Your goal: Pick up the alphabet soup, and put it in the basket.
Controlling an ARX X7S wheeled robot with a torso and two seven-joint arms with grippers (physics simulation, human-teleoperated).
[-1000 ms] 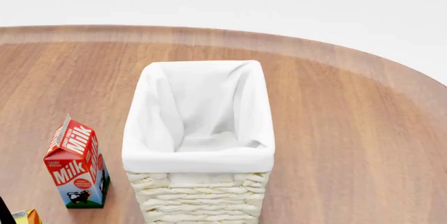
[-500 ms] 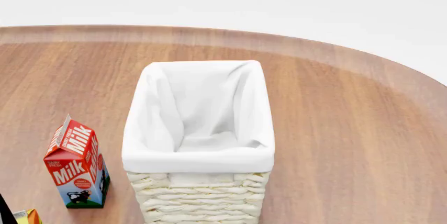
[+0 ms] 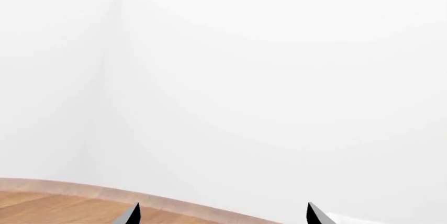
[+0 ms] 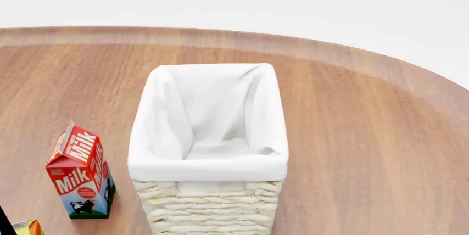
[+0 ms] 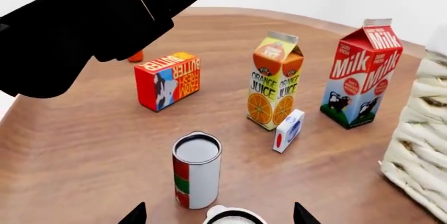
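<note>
In the right wrist view my right gripper (image 5: 218, 214) is open. Its two dark fingertips stand on either side of a can's round white top (image 5: 234, 216) at the frame edge. This looks like the alphabet soup, but its label is out of view. A red-and-green labelled can (image 5: 197, 170) stands upright just beyond it. The cream wicker basket (image 4: 212, 207) with its white liner stands mid-table, and its wall also shows in the right wrist view (image 5: 419, 145). My left gripper (image 3: 222, 214) is open and empty, facing a white wall above the table edge (image 3: 63, 192). Neither gripper shows in the head view.
A butter box (image 5: 167, 80), an orange juice carton (image 5: 275, 80), a milk carton (image 5: 359, 75) and a small white box (image 5: 288, 130) stand beyond the cans. My black left arm (image 5: 91, 25) hangs over them. The milk carton (image 4: 79, 172) is left of the basket.
Nothing has visibly changed in the head view apart from a tiny shift of a black sliver at the lower left corner.
</note>
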